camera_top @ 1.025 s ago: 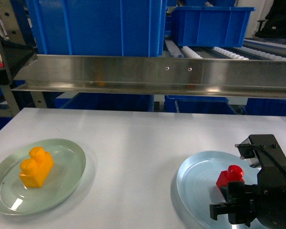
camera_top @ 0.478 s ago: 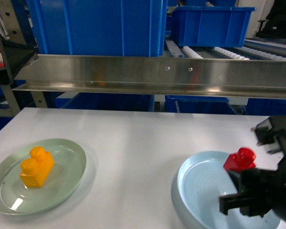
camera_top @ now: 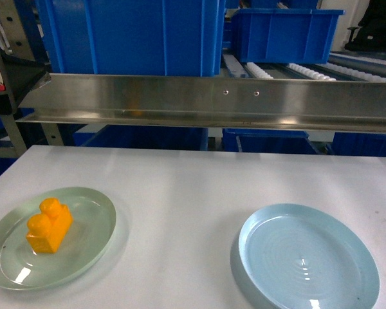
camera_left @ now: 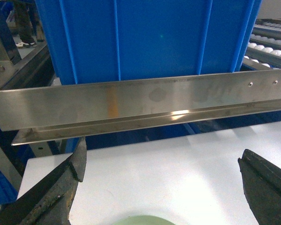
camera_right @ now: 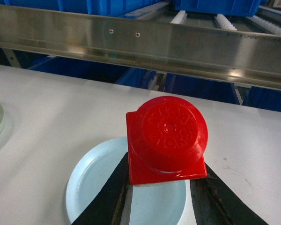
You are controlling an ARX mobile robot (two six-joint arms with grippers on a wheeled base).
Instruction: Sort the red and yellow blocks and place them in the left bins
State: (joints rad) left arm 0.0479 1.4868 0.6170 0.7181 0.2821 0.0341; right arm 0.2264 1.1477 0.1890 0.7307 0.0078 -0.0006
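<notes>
Pinching the red block by its base above the pale blue plate, the right gripper risks dropping it short of the blue bin if it twists loose.

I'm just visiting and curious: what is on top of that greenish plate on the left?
An orange-yellow two-stud block lies on the greenish plate, left of its middle. The plate surface right under the block is covered, so it cannot be seen.
</notes>
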